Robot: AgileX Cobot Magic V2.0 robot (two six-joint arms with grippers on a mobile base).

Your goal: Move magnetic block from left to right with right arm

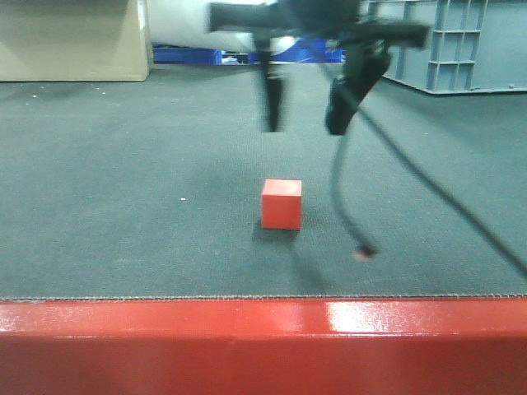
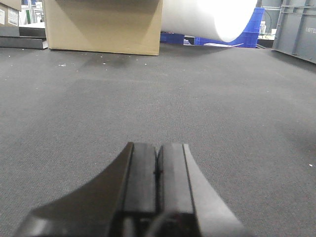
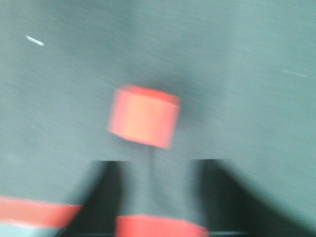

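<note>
R gripper above mat, fingers spread wide, holding nothing. Magnetic block sits on mat just below, roughly btwn fingertips. Rec: descend straight, centre block, pads flat on opposite faces. L gripper pressed together, empty.

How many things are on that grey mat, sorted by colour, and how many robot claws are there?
Red-orange: 1, the magnetic block
Black claws: 2, the right gripper open above the block, the left gripper shut on nothing
Black cable: 1, the cable trailing onto the mat
Total: 4
</note>
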